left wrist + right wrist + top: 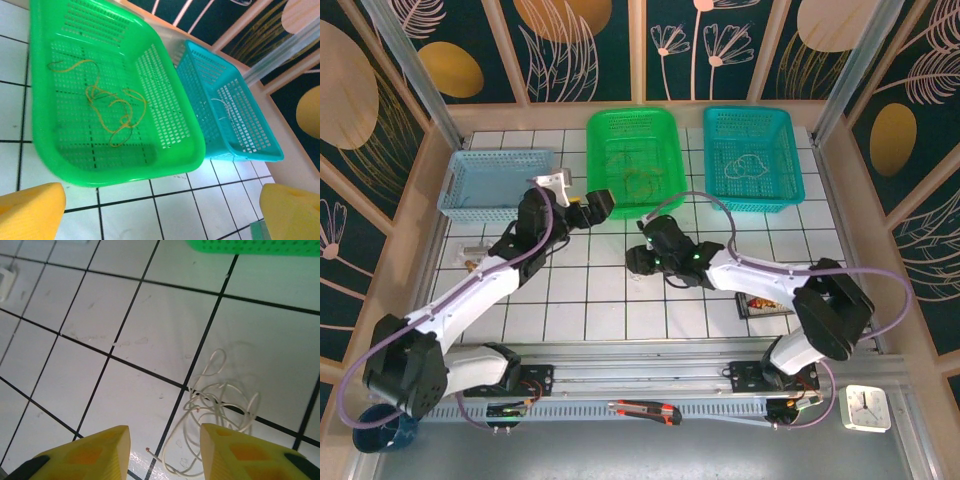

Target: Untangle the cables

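Note:
A whitish cable [220, 410] lies in loose loops on the white tiles. My right gripper [165, 455] hangs open just above it, the cable's free end between the yellow fingers [95, 452]. From above, that gripper [638, 255] sits mid-table. A yellowish-green cable [107, 107] lies tangled in the green basket [175, 160], faintly seen from above too [635, 170]. Another whitish cable [750, 165] rests in the teal basket [790, 190]. My left gripper [162, 220] is open and holds nothing, just short of the green basket's near rim [588, 208].
A light blue basket [498, 182] stands at the back left. A small object [470, 255] lies by the left wall and a dark card [765, 305] under the right arm. A box cutter [645, 410] and a clock [866, 407] lie at the near rail.

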Robot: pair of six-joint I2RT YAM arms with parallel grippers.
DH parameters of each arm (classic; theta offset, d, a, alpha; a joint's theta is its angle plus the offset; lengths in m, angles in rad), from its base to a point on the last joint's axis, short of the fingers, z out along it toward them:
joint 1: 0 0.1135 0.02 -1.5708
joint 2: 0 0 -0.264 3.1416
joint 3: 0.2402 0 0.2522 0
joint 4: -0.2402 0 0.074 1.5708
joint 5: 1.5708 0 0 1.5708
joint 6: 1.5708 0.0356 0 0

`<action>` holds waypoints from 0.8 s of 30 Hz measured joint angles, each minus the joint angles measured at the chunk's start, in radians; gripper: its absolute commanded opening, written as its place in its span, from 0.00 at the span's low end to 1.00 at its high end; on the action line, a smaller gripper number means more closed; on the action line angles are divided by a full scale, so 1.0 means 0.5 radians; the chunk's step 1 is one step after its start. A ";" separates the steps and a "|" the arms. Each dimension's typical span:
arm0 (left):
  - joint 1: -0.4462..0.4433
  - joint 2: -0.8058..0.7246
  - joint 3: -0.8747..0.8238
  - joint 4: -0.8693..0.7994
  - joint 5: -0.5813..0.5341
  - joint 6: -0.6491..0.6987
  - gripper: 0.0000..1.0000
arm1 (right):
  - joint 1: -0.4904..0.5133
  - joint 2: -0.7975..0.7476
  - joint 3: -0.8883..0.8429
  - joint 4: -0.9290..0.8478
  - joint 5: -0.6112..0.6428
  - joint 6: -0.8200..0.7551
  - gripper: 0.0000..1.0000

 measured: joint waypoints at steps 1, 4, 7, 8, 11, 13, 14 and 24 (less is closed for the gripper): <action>0.005 -0.045 -0.034 0.005 -0.025 -0.010 0.99 | 0.011 0.039 0.031 -0.019 0.001 -0.001 0.41; 0.028 -0.159 -0.108 0.008 -0.092 -0.036 0.99 | 0.037 0.134 0.102 -0.069 0.010 0.001 0.40; 0.051 -0.245 -0.142 0.008 -0.132 -0.051 0.99 | 0.047 0.205 0.130 -0.102 0.021 0.001 0.37; 0.053 -0.266 -0.146 0.009 -0.146 -0.056 0.99 | 0.047 0.227 0.134 -0.110 0.025 0.002 0.36; 0.057 -0.325 -0.165 0.011 -0.159 -0.071 0.99 | 0.047 0.291 0.150 -0.132 0.050 0.003 0.27; 0.057 -0.351 -0.181 0.010 -0.161 -0.077 0.99 | 0.047 0.329 0.172 -0.148 0.070 0.002 0.13; 0.060 -0.362 -0.190 0.010 -0.161 -0.078 0.99 | 0.047 0.340 0.182 -0.156 0.079 0.002 0.06; 0.060 -0.420 -0.292 0.024 -0.130 -0.077 0.99 | 0.039 0.078 0.175 -0.158 0.063 0.001 0.00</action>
